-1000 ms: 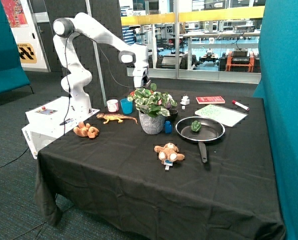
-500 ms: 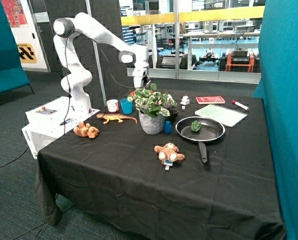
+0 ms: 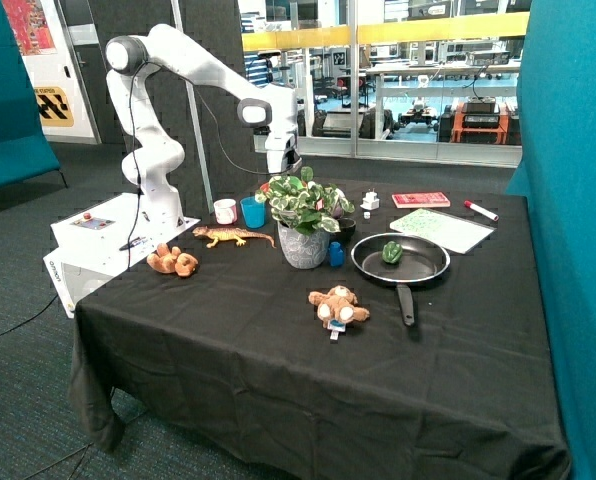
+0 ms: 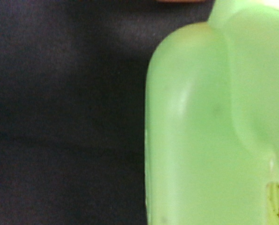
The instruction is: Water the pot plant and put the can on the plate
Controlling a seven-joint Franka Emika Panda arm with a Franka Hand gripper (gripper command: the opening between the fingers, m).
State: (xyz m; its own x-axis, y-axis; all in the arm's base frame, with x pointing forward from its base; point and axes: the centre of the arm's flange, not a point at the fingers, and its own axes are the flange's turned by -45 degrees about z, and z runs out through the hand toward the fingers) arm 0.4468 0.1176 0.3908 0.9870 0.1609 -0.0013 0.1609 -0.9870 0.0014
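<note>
Outside view, left to right.
- White cup and blue cup are standing near the far edge of the table, untouched.
- Gripper is hanging low just behind the pot plant, between the blue cup and the leaves. Over the last second the arm is hardly shifting at all; it is holding the same low pose.
- Pan is sitting right of the plant, toward the middle of the table.

Meaning, as a judgement: the arm may be carrying the can or still settling on it. Watering is not yet begun, and the can is not yet on any plate.

Wrist view: the can is filling most of the frame, very close to the camera. It is pale bright green, smooth, rounded and slightly translucent, with dark cloth behind it. In the outside view it is hidden behind the plant, near the far edge.

Gripper state: cannot tell whether it is gripping the can or free of it.
</note>
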